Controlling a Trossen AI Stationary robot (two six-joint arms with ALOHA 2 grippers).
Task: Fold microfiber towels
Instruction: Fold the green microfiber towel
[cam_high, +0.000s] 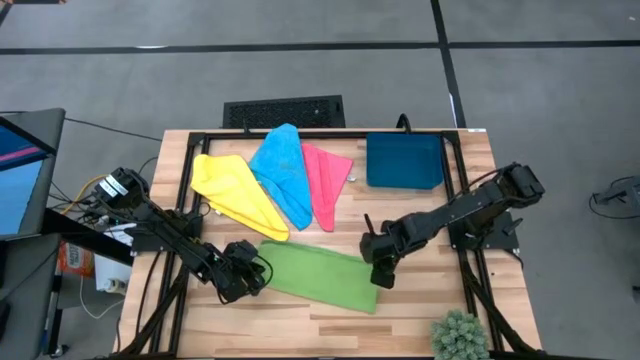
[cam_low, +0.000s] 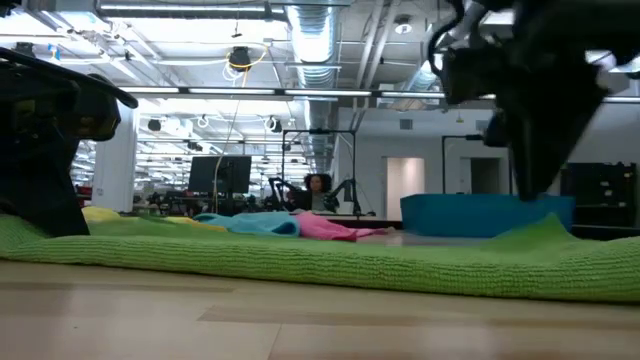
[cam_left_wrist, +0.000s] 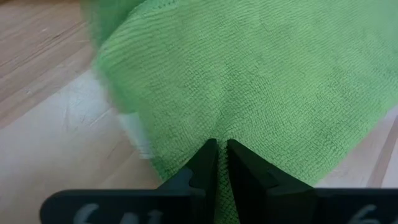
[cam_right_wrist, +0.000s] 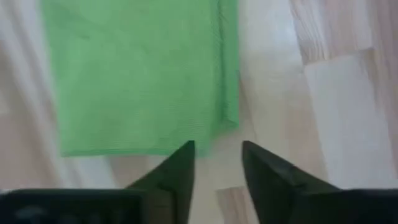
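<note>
green towel lies flat on the bench's near side, in front of three other towels. left pincer is pinched on its left end, likely anchoring it. right pincer hovers parted, empty, at the right end, apparently placed to grasp for a fold.

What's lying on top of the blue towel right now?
The pink towel overlaps the blue towel along one side; on its other side the blue one overlaps the yellow towel. How far the blue cloth runs under the pink is hidden.
</note>
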